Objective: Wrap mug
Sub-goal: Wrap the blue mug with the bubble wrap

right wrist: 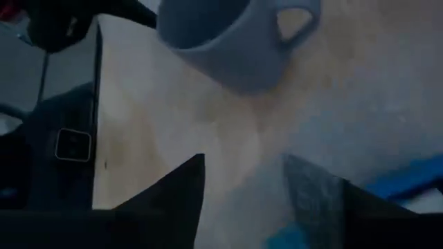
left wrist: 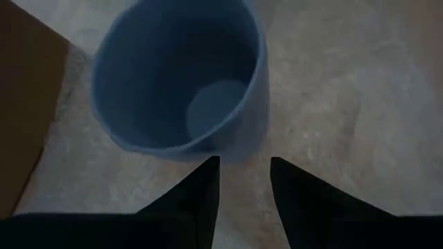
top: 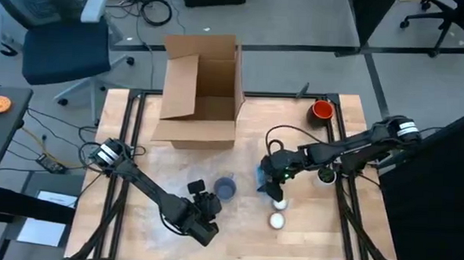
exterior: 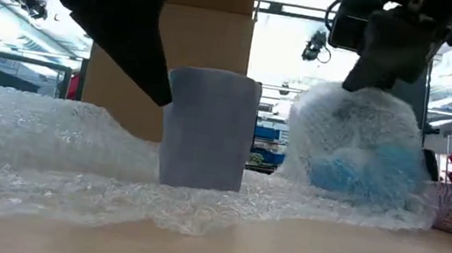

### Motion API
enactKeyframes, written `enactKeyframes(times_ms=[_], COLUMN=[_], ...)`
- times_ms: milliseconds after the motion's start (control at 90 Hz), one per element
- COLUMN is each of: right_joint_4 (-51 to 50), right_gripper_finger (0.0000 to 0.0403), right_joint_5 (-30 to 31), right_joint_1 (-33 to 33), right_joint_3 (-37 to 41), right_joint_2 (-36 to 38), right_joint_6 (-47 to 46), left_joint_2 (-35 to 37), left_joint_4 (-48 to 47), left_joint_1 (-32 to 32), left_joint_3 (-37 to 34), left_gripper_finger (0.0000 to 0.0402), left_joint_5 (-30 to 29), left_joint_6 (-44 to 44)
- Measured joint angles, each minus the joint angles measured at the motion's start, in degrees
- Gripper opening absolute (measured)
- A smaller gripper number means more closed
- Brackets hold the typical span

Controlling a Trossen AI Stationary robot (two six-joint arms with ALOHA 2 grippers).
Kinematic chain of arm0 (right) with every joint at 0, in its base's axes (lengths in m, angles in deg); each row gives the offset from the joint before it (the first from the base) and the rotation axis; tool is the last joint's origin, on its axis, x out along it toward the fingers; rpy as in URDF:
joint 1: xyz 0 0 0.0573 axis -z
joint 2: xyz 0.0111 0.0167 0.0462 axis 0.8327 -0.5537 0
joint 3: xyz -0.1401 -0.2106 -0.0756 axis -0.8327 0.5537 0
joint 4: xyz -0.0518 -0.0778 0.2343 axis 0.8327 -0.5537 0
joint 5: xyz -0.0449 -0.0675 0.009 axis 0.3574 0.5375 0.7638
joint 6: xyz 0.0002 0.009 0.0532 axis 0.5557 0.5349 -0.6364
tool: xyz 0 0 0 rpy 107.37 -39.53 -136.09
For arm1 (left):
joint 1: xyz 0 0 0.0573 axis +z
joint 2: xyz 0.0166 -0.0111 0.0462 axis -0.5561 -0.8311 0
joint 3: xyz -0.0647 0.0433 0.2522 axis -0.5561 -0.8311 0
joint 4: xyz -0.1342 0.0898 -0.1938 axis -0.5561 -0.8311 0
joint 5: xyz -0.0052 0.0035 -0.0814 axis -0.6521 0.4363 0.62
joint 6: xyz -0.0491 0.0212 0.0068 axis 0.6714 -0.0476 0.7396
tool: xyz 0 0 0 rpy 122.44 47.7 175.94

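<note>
Blue-grey ceramic mug (top: 225,188) is stood upright on a crinkled sheet of clear bubble wrap (exterior: 45,150) on the wooden tabletop (top: 134,220). Just near it, the left tool (left wrist: 242,181) is held with fingers apart. The right tool (top: 273,181) is open beside a bubble-wrapped blue bundle (exterior: 356,149).

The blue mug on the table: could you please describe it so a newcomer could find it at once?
Start at the cardboard box on the table's far side. Just in front of it, on the bubble wrap, stands the blue mug, upright. Unlike the red cup and the wrapped bundle, it is blue and bare.
</note>
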Motion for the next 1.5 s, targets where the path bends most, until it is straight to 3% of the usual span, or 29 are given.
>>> enactKeyframes(times_ms=[233,289,511,733,844,933,1056,1156,1500], right_joint_4=[1.8,2.38,4.47,8.91,9.28,9.31,9.18,8.97,6.89], right_gripper_finger=[0.0022,0.0009,0.0002,0.0001,0.0,0.0,0.0,0.0,0.0], right_joint_5=[0.15,0.17,3.87,5.31,5.31,5.31,5.31,5.33,8.14], right_joint_1=[-1.32,-2.12,-7.18,-9.54,-9.53,-9.53,-9.83,-11.14,-15.61], right_joint_3=[0.0,-0.04,-6.93,-10.02,-10.08,-10.08,-10.08,-10.08,-10.08], right_joint_2=[-1.93,-1.78,-2.05,-2.23,-2.26,-2.26,-2.26,-2.26,-2.26], right_joint_6=[1.39,1.66,6.22,10.15,10.16,10.18,10.6,10.62,11.13], left_joint_2=[0.0,0.0,0.0,0.0,0.0,0.0,0.0,0.0,0.05], left_joint_4=[-1.54,-3.58,-9.3,-8.73,-13.15,-19.06,-25.01,-26.2,-25.34], left_joint_1=[-0.02,-0.06,-0.17,-0.15,-1.31,-2.91,-4.32,-4.56,0.15], left_joint_3=[0.0,0.0,0.0,0.07,3.54,7.66,13.45,17.87,31.93], left_gripper_finger=[0.0115,0.0115,0.0115,0.0115,0.0115,0.0115,0.0115,0.0115,0.0116], left_joint_5=[0.0,-0.01,-1.27,-1.38,-1.69,-5.35,-14.69,-17.73,-19.0], left_joint_6=[-3.57,-3.88,0.52,0.44,-3.23,-4.22,-4.79,-9.54,-32.29])
